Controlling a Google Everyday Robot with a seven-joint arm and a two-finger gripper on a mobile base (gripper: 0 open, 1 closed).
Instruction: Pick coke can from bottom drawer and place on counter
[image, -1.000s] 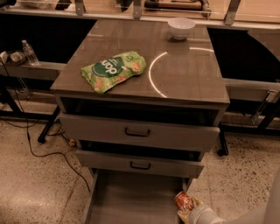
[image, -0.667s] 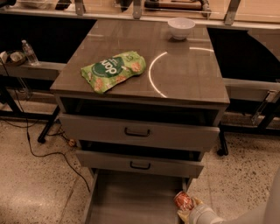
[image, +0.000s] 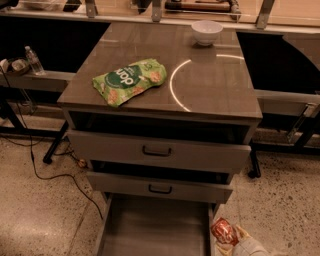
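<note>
The coke can, red with white script, is tilted at the bottom right, just past the right wall of the open bottom drawer. My gripper reaches in from the lower right corner, and its pale fingers are closed around the can's lower end. The can is held over the drawer's right edge. The drawer's grey floor is bare. The counter is the glossy grey top of the cabinet, with a curved white reflection.
A green snack bag lies on the counter's left half. A white bowl stands at its far right. Two upper drawers with black handles stand partly open above the bottom one. Cables and a table leg are on the floor at left.
The gripper and the coke can have shifted slightly to the right, toward the drawer's right side. Nothing else has moved.
</note>
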